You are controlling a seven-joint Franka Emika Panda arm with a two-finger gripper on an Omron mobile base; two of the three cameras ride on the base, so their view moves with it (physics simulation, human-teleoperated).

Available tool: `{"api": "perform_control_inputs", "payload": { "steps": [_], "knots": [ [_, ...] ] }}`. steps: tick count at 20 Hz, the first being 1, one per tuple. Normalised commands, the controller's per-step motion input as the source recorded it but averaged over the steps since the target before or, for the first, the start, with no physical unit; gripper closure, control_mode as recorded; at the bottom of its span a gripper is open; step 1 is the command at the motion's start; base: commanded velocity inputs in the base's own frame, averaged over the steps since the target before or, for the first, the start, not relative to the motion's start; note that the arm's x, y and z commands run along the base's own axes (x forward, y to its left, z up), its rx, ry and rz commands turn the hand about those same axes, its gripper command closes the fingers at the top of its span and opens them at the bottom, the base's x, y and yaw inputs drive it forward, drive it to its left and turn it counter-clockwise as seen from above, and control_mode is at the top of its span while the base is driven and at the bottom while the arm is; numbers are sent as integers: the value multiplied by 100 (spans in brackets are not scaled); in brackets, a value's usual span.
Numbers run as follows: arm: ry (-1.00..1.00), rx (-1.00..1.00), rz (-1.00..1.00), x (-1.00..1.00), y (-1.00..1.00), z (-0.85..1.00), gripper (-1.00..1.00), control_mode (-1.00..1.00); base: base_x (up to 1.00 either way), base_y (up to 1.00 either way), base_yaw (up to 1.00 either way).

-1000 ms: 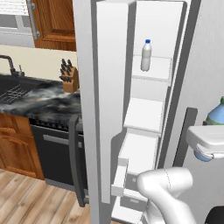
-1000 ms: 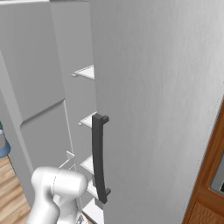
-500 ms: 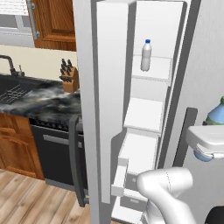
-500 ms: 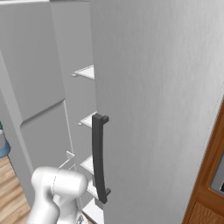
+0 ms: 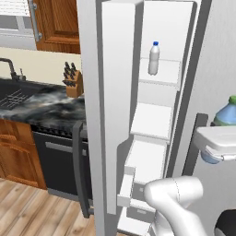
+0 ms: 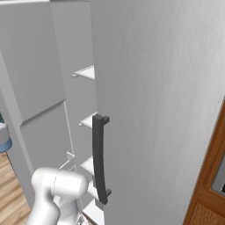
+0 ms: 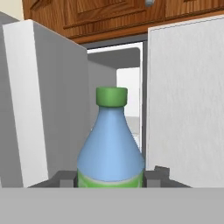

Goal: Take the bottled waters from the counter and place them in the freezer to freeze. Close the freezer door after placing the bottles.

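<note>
The fingers (image 7: 111, 178) are closed on the blue-green bottle (image 7: 111, 144), which stands upright between them with its green cap (image 7: 111, 96) up. In the left base view that same bottle shows at the right edge, above the white hand, in front of the grey front beside the freezer (image 5: 159, 115). The freezer door (image 5: 99, 115) stands open. The white bottle (image 5: 154, 58) with its blue cap stands upright on an upper white shelf (image 5: 160, 73) inside. To the left, the dark worktop (image 5: 44, 103) carries a knife block (image 5: 73, 82)
</note>
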Motion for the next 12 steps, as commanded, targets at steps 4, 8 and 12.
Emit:
{"api": "perform_control_inputs", "payload": {
  "steps": [4, 8, 12],
  "knots": [
    [0, 6, 4, 40, 8, 0, 100, -100, 0, 0, 0],
    [0, 2, 0, 43, 7, 0, 100, -100, 0, 0, 0],
    [0, 0, 0, 41, 0, 0, 100, -100, 0, 0, 0]
  ]
}}
